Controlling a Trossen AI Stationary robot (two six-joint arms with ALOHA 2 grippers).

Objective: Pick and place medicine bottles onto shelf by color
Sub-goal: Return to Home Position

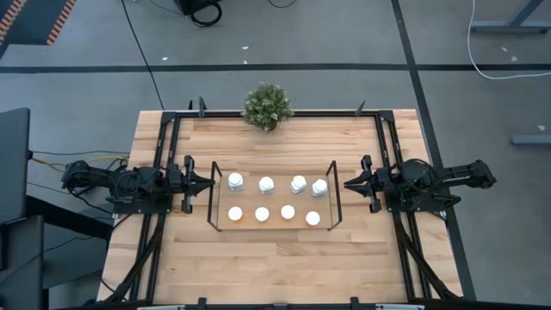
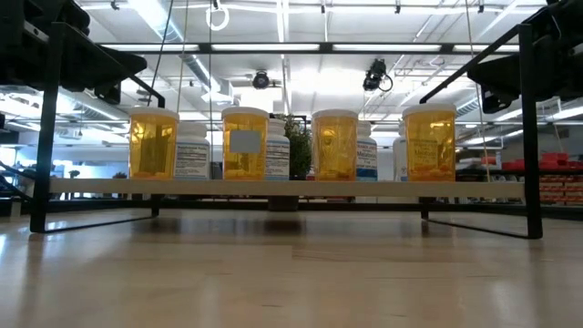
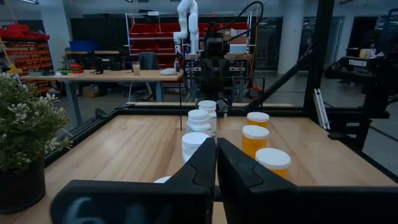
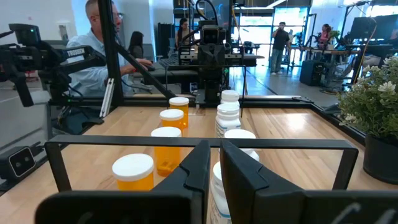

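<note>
The shelf (image 1: 213, 196), a low black rod rack with a light wooden deck, stands at the table's middle. Several white-capped medicine bottles stand upright on its deck in two rows. The whitish ones (image 1: 266, 183) (image 3: 199, 121) fill the far row. The orange ones (image 1: 262, 213) (image 2: 245, 143) (image 4: 166, 144) fill the near row. My left gripper (image 1: 212, 181) (image 3: 216, 143) hovers shut just off the shelf's left end, pointing level at it. Off the right end, my right gripper (image 1: 347, 183) (image 4: 214, 145) is shut as well and points level at the shelf. Neither holds anything.
A small potted plant (image 1: 267, 106) stands at the middle of the table's far edge. Black frame rails (image 1: 162, 155) run along the table's left, right and far sides. Bare wood lies in front of the shelf (image 1: 275, 258). A person (image 4: 93, 50) sits beyond the table.
</note>
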